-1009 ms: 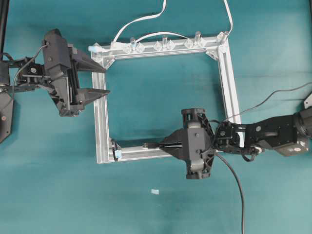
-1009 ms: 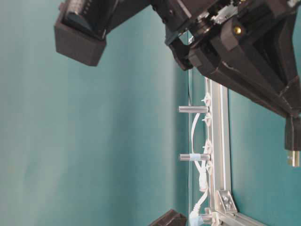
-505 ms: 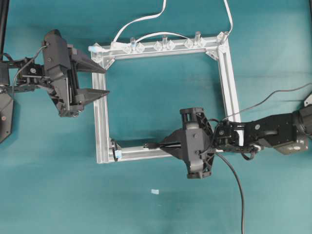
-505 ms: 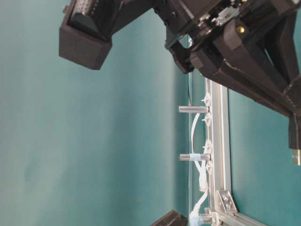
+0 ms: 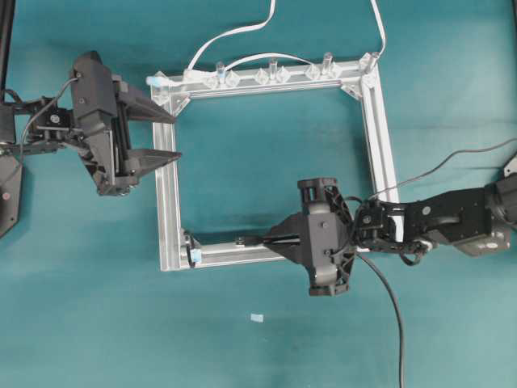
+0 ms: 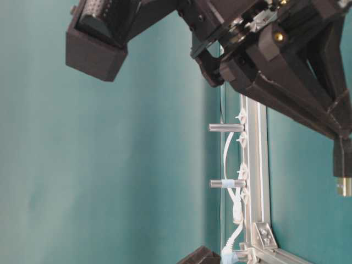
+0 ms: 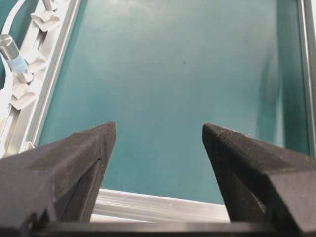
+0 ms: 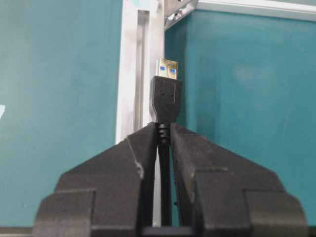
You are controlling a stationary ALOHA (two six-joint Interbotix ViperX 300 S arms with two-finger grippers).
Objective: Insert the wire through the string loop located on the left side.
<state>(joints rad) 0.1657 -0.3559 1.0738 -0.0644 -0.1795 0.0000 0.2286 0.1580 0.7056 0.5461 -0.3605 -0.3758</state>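
My right gripper (image 5: pixel 265 241) is shut on the wire (image 5: pixel 397 317), gripping the ribbed collar just behind the plug (image 5: pixel 246 241). The black plug (image 8: pixel 165 94) sticks out ahead of the fingertips with its metallic tip forward, hovering over the near rail of the aluminium frame (image 5: pixel 380 129). The plug (image 6: pixel 344 173) also hangs a little way above the table. The string loop (image 5: pixel 192 252), with its pale blue tab, sits at the frame's near-left corner, a short way left of the plug. My left gripper (image 5: pixel 176 136) stands open over the left rail, nothing between its fingers (image 7: pixel 84 158).
White cables (image 5: pixel 234 32) run through clear clips and upright metal posts (image 6: pixel 225 127) on the far rail. A post with blue tape (image 7: pixel 17 64) stands there too. A small pale scrap (image 5: pixel 257 318) lies on the teal table in front of the frame.
My right gripper has stayed in place with the plug. The left gripper has barely moved.
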